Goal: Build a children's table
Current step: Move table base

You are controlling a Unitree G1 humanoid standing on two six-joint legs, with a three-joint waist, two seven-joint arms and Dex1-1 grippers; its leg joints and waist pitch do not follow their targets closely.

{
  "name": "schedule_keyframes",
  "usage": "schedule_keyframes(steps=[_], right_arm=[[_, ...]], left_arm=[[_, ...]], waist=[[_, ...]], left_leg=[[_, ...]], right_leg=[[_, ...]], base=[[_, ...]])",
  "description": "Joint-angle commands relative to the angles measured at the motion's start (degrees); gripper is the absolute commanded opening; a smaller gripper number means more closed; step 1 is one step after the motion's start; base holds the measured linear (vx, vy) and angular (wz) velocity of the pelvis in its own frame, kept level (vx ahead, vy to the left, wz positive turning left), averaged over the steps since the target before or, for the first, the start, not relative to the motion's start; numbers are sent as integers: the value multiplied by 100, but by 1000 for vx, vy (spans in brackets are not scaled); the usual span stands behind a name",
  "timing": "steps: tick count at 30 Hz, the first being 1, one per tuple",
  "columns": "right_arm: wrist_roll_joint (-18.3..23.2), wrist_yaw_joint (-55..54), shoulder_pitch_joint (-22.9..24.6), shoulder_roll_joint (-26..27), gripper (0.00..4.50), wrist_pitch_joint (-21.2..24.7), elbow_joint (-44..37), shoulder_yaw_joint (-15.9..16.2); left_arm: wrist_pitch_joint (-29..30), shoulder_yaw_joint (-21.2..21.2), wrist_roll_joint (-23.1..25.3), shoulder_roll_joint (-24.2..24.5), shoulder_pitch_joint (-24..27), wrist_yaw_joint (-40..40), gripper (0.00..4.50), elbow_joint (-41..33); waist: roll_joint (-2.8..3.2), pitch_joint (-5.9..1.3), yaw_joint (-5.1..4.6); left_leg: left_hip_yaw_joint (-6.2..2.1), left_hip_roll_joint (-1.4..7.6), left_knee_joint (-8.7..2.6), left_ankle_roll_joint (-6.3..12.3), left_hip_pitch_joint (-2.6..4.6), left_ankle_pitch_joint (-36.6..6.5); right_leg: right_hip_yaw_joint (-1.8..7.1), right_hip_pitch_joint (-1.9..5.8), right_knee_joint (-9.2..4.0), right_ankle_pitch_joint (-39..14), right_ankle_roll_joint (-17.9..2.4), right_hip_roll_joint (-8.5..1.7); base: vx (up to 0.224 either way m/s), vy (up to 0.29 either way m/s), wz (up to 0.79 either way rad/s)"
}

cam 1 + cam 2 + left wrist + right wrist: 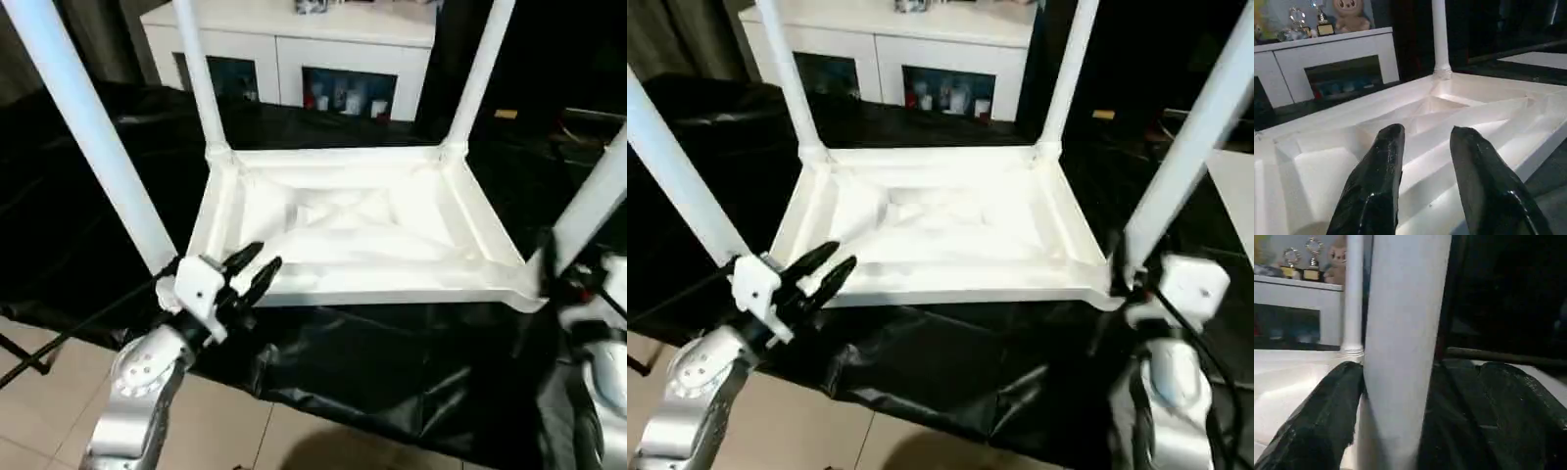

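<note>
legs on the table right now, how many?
4, all standing up from the upturned table top: far-left leg, far-right leg, near-left leg beside the left gripper, near-right leg between the right gripper's fingers.

Upturned table (353, 230) before cabinet (294, 44)

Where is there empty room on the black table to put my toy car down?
Bare black cover lies in front of the upturned white table, between the two grippers. More shows behind it, before the cabinet. It is crowded at the near corners, by the left gripper and right gripper.
</note>
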Motion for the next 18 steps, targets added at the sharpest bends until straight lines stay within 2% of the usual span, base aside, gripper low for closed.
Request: schedule_keyframes(steps=[1,3,4,5,7,8,9,10,11,12,13,14,16,17,18], right_arm=[[120,36,325,126,416,-153,-339,-141],[194,196,587,189,416,-168,-543,-62],[282,321,774,242,416,-152,-676,19],[347,411,904,282,416,-140,-770,72],[270,567,1286,297,416,-247,-978,332],[202,580,1388,298,416,-299,-1015,410],[172,568,1425,320,416,-318,-1019,432],[128,498,1432,389,416,-337,-1010,425],[123,465,1413,440,416,-317,-1033,403],[123,465,1413,440,416,-317,-1033,403],[107,493,1420,441,416,-323,-1070,426],[75,589,1462,431,416,-322,-1116,483],[20,699,1532,396,416,-328,-1073,558],[-101,922,1666,289,416,-301,-938,731],[-101,922,1666,289,416,-301,-938,731]], left_arm=[[-70,185,-98,63,175,31,180,-130],[-129,323,-226,28,276,97,180,-164],[-27,443,-431,11,384,93,180,-236],[58,524,-580,3,462,84,180,-293],[525,558,-1206,242,894,-474,180,-661],[761,547,-1479,389,1085,-758,180,-830],[890,551,-1610,496,1207,-911,180,-929],[1190,581,-1908,719,1432,-1207,180,-1115],[1319,612,-2065,848,1534,-1367,180,-1193],[1319,612,-2065,848,1534,-1367,180,-1193],[1341,658,-2128,936,1609,-1457,180,-1238],[1408,728,-2254,1089,1735,-1632,180,-1298],[1410,778,-2262,1245,1849,-1813,180,-1274],[1533,856,-2275,1559,2136,-2122,180,-1262],[1533,856,-2275,1559,2136,-2122,180,-1262]], waist=[[-61,-244,23],[-74,-242,27],[-49,-247,31],[-54,-245,33],[-116,-195,26],[-96,-208,34],[-85,-177,7],[-106,-178,-5],[-91,-154,-40],[-85,-150,-39],[-143,-149,-46],[-104,-120,-33],[-110,-104,-30],[-197,-96,-33],[-141,-77,-29]], left_leg=[[-140,258,-468,287,15,-1572],[-145,266,-478,307,4,-1659],[-157,264,-490,300,4,-1689],[-150,267,-485,307,14,-1734],[-165,278,-525,318,-30,-1928],[-177,285,-519,294,-20,-1960],[-185,280,-548,283,-34,-2065],[-196,275,-542,224,-2,-2216],[-200,271,-556,181,17,-2409],[-199,271,-552,147,45,-2484],[-189,270,-541,97,83,-2555],[-209,270,-575,52,81,-2686],[-212,260,-574,0,104,-2844],[-216,253,-567,0,83,-2858],[-245,254,-594,-21,64,-2908]], right_leg=[[242,186,-535,-1848,-598,-249],[241,190,-534,-1792,-590,-236],[232,196,-529,-1793,-605,-240],[237,185,-538,-1793,-616,-240],[235,182,-559,-2151,-584,-257],[240,182,-543,-2270,-569,-283],[248,154,-581,-2547,-502,-274],[250,118,-577,-2774,-446,-274],[250,79,-615,-3020,-367,-254],[253,55,-637,-3103,-328,-250],[264,30,-663,-3087,-286,-236],[267,29,-665,-3192,-242,-234],[269,2,-697,-3390,-142,-233],[283,3,-719,-3598,-41,-251],[296,11,-722,-3785,28,-266]], base=[[0,0,0],[0,0,0],[0,0,0],[0,0,0],[0,0,0],[0,0,0],[0,0,0],[0,0,0],[0,0,0],[0,0,0],[0,0,0],[0,0,0],[0,0,0],[0,0,0],[0,0,0]])
